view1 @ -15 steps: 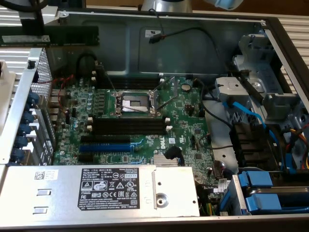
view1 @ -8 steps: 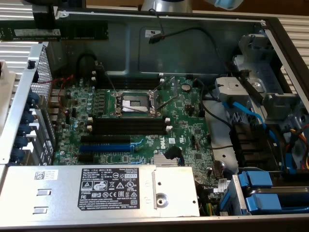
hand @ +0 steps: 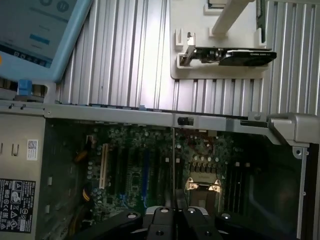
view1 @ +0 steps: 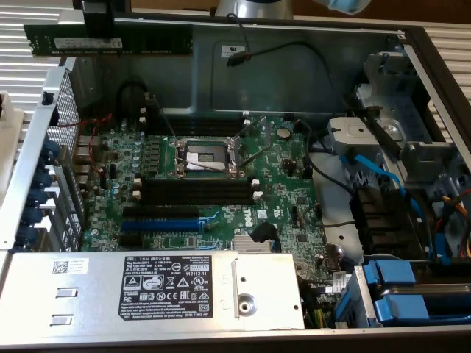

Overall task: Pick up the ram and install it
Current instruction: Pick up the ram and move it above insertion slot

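Green ram [view1: 147,40] sits clamped in the end effector [view1: 101,28], jaws nearly closed on its top edge, stick level. It is at the exterior view's top left, by the far rim of the open computer case [view1: 309,73]. It is well apart from the bare black slots [view1: 195,193] on the motherboard [view1: 287,198]. Wrist view: stick edge-on between the fingers [hand: 159,217], over the board.
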Motion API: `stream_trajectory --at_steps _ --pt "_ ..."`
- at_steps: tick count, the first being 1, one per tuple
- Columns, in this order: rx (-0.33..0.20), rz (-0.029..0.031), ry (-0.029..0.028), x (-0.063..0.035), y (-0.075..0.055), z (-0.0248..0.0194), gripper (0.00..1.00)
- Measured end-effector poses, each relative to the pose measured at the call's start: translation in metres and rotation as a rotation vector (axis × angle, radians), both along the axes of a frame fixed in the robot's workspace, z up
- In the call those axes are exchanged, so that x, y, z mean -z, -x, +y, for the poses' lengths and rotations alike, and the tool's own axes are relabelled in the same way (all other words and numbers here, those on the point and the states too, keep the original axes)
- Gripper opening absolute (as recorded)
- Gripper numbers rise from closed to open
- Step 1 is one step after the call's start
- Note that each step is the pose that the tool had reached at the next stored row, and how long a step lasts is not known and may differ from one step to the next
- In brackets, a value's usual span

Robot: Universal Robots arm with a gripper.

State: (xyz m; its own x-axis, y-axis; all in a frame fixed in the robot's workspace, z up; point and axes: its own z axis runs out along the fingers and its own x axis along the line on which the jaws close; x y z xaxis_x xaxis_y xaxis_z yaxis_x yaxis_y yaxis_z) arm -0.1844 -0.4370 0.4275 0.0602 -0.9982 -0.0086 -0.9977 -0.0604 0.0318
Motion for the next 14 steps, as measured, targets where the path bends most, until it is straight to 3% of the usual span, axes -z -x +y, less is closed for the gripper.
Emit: stream_trajectory --at_steps 14 --pt "0.000 0.0000 -0.0002 0.0059 -0.060 0.0005 0.12"
